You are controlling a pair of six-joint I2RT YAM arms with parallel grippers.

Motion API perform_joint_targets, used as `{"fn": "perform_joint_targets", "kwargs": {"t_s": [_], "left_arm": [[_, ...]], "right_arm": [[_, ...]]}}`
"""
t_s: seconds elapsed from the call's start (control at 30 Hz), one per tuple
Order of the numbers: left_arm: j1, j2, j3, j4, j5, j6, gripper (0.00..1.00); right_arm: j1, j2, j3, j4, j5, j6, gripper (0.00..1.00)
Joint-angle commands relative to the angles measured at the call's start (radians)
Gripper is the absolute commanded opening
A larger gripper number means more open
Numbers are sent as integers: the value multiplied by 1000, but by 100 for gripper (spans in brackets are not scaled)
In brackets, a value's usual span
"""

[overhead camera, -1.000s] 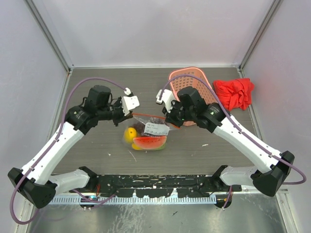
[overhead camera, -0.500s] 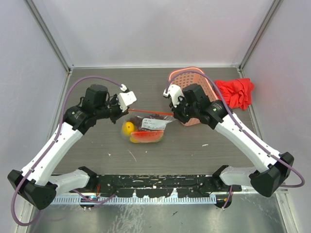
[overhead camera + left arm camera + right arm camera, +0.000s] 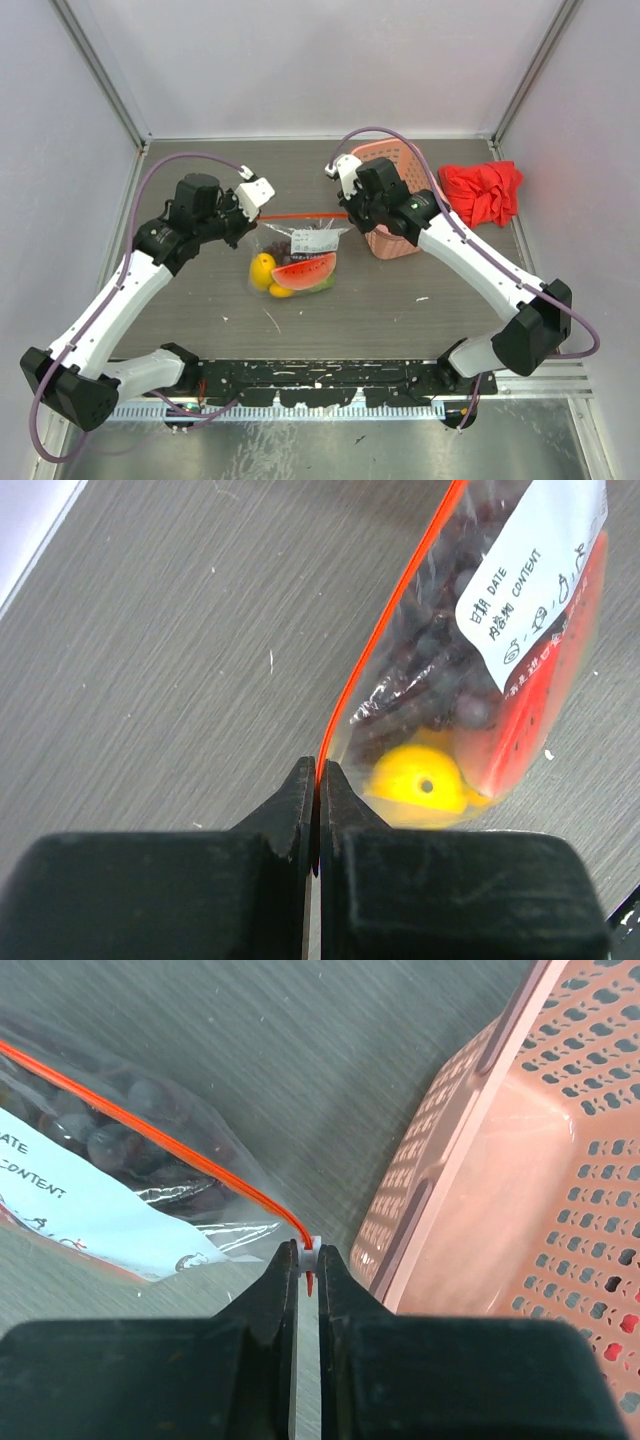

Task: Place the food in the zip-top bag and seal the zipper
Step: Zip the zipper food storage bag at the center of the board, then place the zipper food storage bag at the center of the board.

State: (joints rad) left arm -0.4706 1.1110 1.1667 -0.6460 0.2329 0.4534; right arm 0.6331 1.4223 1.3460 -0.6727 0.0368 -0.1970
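Farther from my bases than a second ago, the zip-top bag (image 3: 318, 240) holds the food (image 3: 303, 271). My left claw (image 3: 316, 772) and right claw (image 3: 308, 1252) each pinch one end of its taut zipper (image 3: 305, 215), the pink basket (image 3: 500, 1210) just beside the right.

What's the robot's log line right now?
left gripper shut on zipper | right gripper shut on zipper | food in zip-top bag
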Motion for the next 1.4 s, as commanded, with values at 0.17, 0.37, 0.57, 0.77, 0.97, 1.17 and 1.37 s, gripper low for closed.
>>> {"fn": "perform_joint_targets", "kwargs": {"t_s": [0.17, 0.37, 0.57, 0.77, 0.97, 1.17, 1.37], "left_arm": [[21, 6, 59, 102, -147, -79, 0], [36, -11, 69, 157, -195, -77, 0], [36, -80, -53, 143, -266, -156, 0], [36, -191, -222, 160, -155, -408, 0], [37, -383, -388, 166, -48, -581, 9], [36, -578, -496, 151, 47, -687, 32], [36, -714, -504, 117, -27, -702, 54]], "right_arm": [[-24, -4, 36, 292, 14, 49, 0], [-24, 32, 109, 398, 90, 25, 0], [-24, -31, -81, 450, 35, 57, 1], [-24, -117, -296, 470, -120, 153, 1], [-23, -224, -456, 452, -310, 243, 1], [-23, -359, -555, 463, -361, 278, 6], [-23, -441, -555, 434, -284, 261, 30]]}}
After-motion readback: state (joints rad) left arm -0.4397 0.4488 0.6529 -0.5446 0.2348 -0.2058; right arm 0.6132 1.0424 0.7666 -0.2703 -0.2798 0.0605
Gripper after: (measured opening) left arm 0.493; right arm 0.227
